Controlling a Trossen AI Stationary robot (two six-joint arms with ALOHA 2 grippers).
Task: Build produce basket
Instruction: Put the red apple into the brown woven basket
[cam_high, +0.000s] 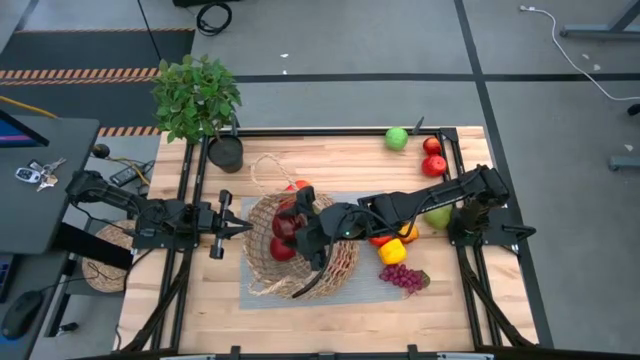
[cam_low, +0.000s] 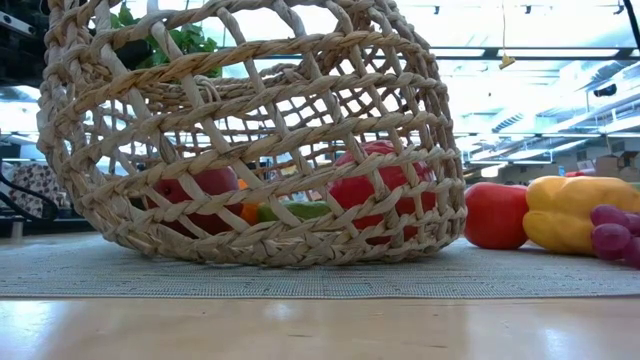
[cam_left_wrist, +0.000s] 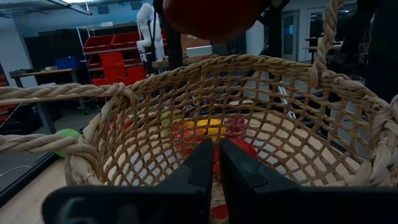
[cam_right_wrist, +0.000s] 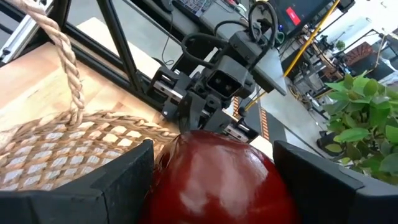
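Observation:
The tan wicker basket (cam_high: 300, 245) sits on a grey mat (cam_high: 370, 288), tipped so its mouth faces up and toward the table's left. Red pieces (cam_low: 375, 190) and a green one (cam_low: 300, 211) lie inside it. My right gripper (cam_high: 290, 225) reaches in from the right and is shut on a dark red apple (cam_right_wrist: 211, 180) above the basket's mouth. My left gripper (cam_left_wrist: 214, 163) is shut, level, at the basket's left rim (cam_high: 250, 228). A yellow piece (cam_high: 393, 250), purple grapes (cam_high: 403, 277) and a green pear (cam_high: 438, 217) lie right of the basket. My right gripper pinches the red apple between its two fingers, one on each side (cam_right_wrist: 163, 182). The fingers come from the table's right, slanting a little downward. The apple is lifted clear, above the basket's open mouth (cam_left_wrist: 211, 15). My left gripper's shut fingertips (cam_left_wrist: 205, 155) stand at the basket's rim; whether they touch it I cannot tell.
A green apple (cam_high: 397, 138) and two red apples (cam_high: 432, 156) lie at the far right. A leafy potted plant (cam_high: 197, 95) stands at the far left corner. A flat woven disc (cam_high: 105, 258) lies by the left edge. The basket's looped handle (cam_high: 265, 170) points toward the far edge.

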